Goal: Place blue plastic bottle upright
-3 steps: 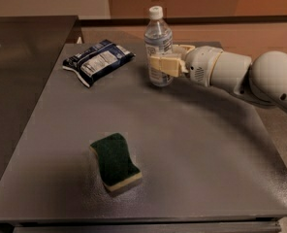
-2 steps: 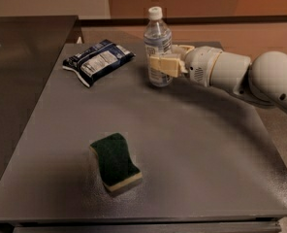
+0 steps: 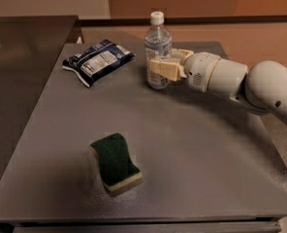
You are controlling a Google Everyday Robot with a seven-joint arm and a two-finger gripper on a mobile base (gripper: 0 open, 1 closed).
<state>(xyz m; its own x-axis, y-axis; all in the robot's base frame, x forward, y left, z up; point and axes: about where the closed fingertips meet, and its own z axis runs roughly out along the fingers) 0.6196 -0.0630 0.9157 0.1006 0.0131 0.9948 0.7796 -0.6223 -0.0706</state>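
Note:
The blue plastic bottle [image 3: 157, 39], clear with a white cap and a pale label, stands upright on the grey table [image 3: 182, 144] at the back centre. My gripper [image 3: 162, 62] reaches in from the right. Its tan fingers [image 3: 164, 70] sit on either side of the bottle's lower half and are opening. The white arm [image 3: 231, 79] stretches off to the right edge. The bottle's base rests on the table top.
A flat dark blue snack packet [image 3: 98, 60] lies to the left of the bottle. A green and yellow sponge [image 3: 115, 161] lies near the front centre. A dark counter [image 3: 22, 47] adjoins the table's left side.

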